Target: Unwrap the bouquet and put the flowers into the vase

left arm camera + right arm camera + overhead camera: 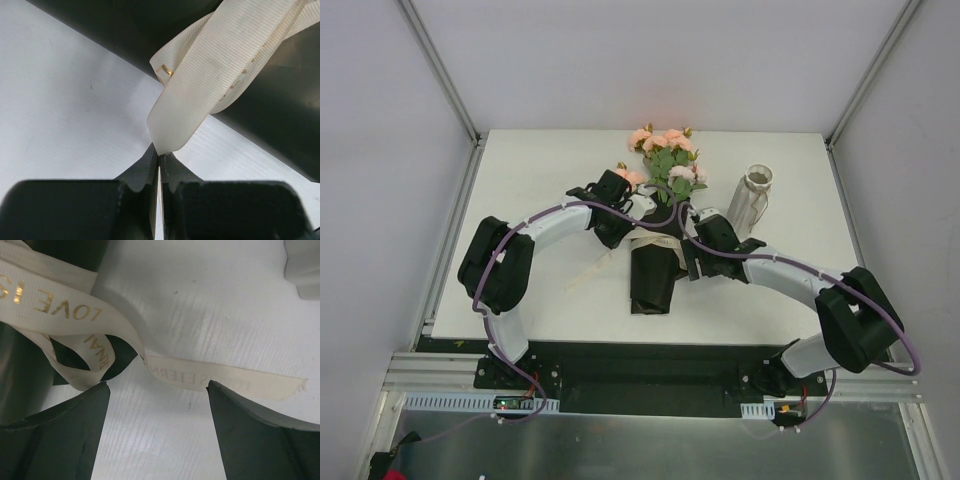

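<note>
Bouquet: the bouquet [653, 270] lies flat in the middle of the table, stem end toward me. It is wrapped and tied, so nothing can go into water yet.
Flowers: the flowers [667, 160], peach-pink roses with green leaves, fan out of the far end of the wrap.
Wrap: glossy black paper [652, 290] encloses the stems, and the tie round its waist holds it shut.
Ribbon: a cream ribbon [215, 65] with gold lettering is knotted round the wrap. One tail runs out to my left. Another lies loose on the white surface to my right.
Left gripper: my left gripper [159, 162] is fully closed and pinches a ribbon tail partway along, near the wrap, between its fingertips. I judge this grip is meant for pulling the knot undone.
Right gripper: my right gripper [157, 400] is spread wide and holds nothing. It hangs low over the other tail, close beside the wrap, probably to take or pin that tail.
Vase: the vase [752, 200], clear ribbed glass, stands upright just right of the flowers, close by for the transfer.
Table: the white table [540, 170] carries everything.
</note>
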